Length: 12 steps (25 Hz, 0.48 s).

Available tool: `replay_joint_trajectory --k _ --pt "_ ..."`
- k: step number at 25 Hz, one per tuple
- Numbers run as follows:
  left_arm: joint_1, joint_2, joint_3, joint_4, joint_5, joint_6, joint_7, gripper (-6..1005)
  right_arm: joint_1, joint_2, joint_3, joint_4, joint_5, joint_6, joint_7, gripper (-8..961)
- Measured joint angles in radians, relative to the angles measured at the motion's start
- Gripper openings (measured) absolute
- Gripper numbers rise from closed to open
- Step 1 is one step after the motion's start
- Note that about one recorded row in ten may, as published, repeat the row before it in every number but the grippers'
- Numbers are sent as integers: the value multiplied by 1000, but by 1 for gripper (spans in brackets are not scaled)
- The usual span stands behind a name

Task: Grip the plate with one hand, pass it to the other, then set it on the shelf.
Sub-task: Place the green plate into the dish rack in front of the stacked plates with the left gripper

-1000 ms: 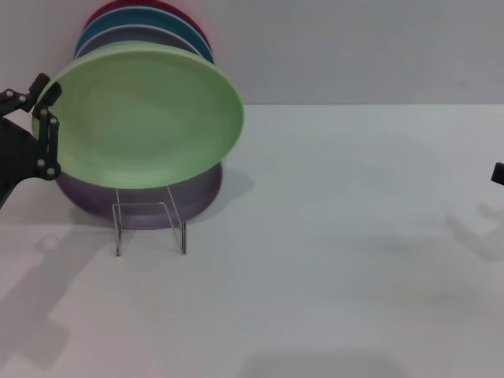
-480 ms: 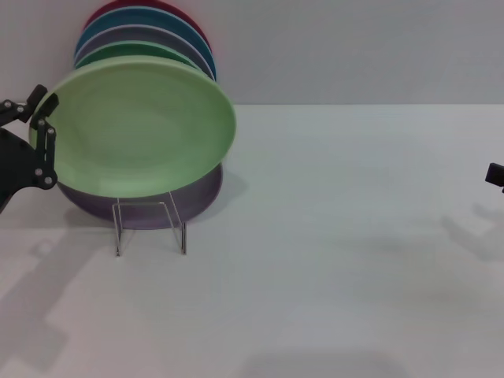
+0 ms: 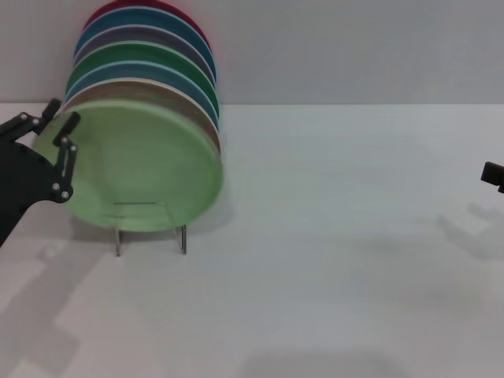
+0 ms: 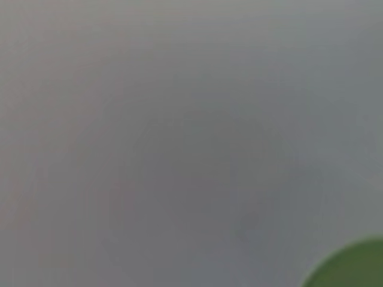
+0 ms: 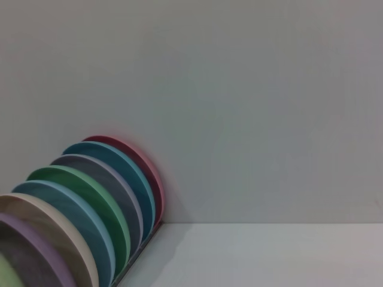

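Observation:
The light mint-green plate (image 3: 138, 165) stands nearly upright at the front of a row of plates, its lower edge at the thin metal wire shelf (image 3: 150, 230). My left gripper (image 3: 63, 113), bulky and black, sits at the plate's left rim with one finger in front of the rim and one behind, starting to open. A green patch of the plate fills a corner of the left wrist view (image 4: 353, 269). My right gripper (image 3: 494, 173) shows only as a small black piece at the far right edge, away from the plate.
Behind the mint plate stands a row of upright plates (image 3: 146, 63): tan, blue, dark green, lilac, teal and red, close to the grey back wall. The same row shows in the right wrist view (image 5: 90, 197). The white table (image 3: 339, 236) stretches to the right.
The plate has come down and tipped from a tilted, raised pose to nearly upright on the shelf, uncovering the plates behind. My left gripper has moved down and slightly right with it.

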Motion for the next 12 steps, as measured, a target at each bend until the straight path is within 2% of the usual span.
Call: replay_joint_trajectory --k 11,12 --pt "6 -8 -3 1 -2 -20 16 300 0 0 0 0 0 3 0 738" --pt "18 -16 -4 -1 -2 -19 45 314 0 0 0 0 0 3 0 738"
